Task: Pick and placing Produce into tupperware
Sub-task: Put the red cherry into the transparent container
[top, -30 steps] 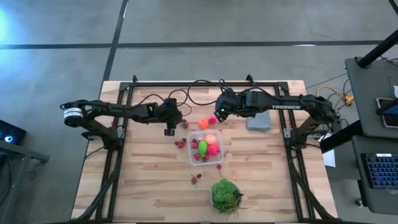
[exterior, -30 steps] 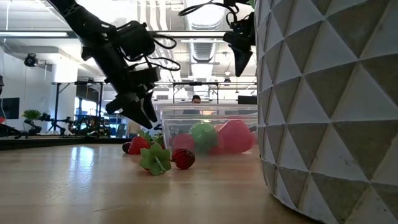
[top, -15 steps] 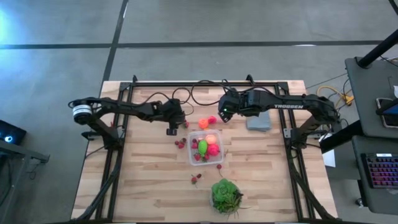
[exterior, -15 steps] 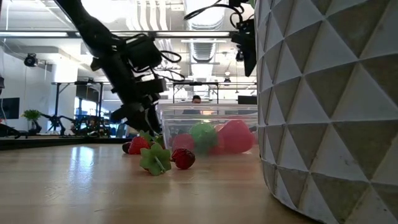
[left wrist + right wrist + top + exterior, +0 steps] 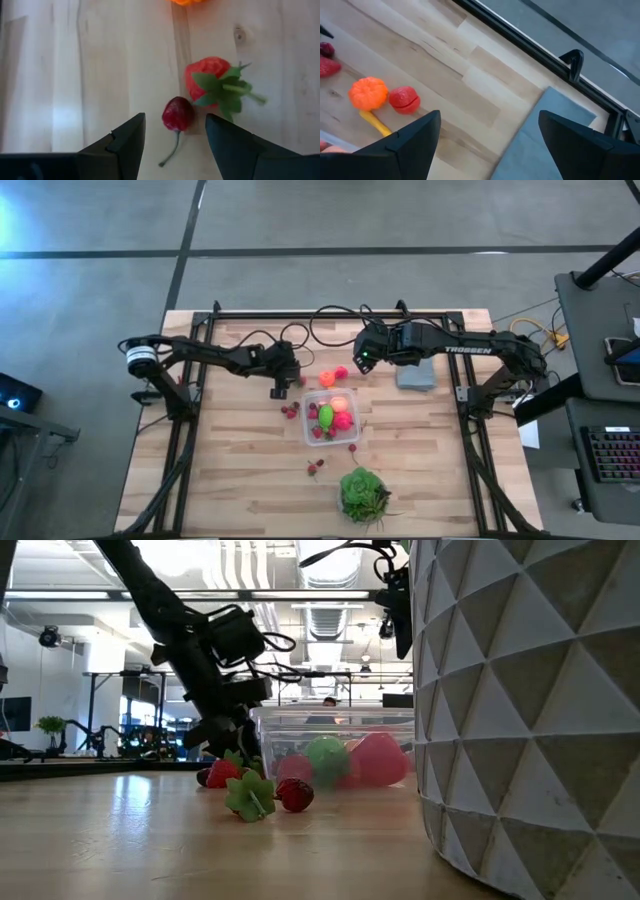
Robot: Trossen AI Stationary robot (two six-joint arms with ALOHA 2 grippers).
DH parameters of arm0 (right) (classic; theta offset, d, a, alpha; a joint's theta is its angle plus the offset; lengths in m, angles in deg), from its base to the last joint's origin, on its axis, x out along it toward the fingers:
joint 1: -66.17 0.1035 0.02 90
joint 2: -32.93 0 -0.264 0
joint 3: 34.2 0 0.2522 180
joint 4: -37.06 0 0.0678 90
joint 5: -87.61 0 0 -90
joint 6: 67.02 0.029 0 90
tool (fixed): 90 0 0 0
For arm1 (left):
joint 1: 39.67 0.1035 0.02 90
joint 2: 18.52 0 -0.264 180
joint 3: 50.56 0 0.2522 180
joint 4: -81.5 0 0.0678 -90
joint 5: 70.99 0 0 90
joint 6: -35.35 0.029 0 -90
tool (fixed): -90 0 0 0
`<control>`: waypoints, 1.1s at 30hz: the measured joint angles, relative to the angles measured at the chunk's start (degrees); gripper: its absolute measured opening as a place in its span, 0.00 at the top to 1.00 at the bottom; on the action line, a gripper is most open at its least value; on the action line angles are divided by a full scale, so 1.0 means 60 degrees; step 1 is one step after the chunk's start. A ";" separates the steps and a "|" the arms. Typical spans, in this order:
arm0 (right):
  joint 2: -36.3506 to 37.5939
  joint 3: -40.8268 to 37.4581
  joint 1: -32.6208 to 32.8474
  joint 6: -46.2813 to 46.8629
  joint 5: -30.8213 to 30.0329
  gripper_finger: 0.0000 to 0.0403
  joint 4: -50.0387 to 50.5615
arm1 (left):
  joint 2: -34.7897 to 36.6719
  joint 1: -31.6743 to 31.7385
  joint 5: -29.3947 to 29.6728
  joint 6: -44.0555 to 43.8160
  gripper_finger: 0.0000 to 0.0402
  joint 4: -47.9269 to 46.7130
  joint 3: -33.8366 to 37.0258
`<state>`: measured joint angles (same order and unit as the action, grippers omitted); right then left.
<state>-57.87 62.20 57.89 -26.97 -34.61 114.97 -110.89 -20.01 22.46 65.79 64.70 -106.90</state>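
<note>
Setting: a pale slatted wooden table [image 5: 240, 470] on a black frame, over a grey concrete floor; an open workshop hall shows beyond the table edge in the low view.

Item 1, the small clear squarish plastic tupperware [image 5: 312, 435], near the table's middle. It holds a lime-green piece, a pink piece and an orange piece. Loose produce lies around it: an orange round piece [image 5: 327, 379] and a red one on its far side, small red berries off its left edge and its near side.

Item 2, the left claw [image 5: 175, 135], partly open and held low over the wood. Between its fingers lies a small dark-red berry with a thin stem [image 5: 178, 114]; a red strawberry with a green leafy top [image 5: 212, 80] sits just beside it, touching or nearly so.

Step in hand, as we judge it: gripping that berry. We would centre on the berry's body, not the stem, descend straight, and keep the outer finger clear of the strawberry.

Pose: the left arm [image 5: 210, 358] stretches flat across the table, wrist bent down.

Item 3, the right claw [image 5: 487, 145], spread and empty, waits raised beyond the tupperware, near a flat grey rectangular slab [image 5: 416, 375].
</note>
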 joint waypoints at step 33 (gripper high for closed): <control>-0.0004 -0.0028 -0.0002 0.0073 -0.0166 0.18 -0.0119 | -0.0044 0.0208 -0.0894 -0.0126 0.52 0.0006 -0.0013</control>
<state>-57.90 62.04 57.88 -26.53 -35.60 114.26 -111.16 -18.76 17.10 65.04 64.74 -106.98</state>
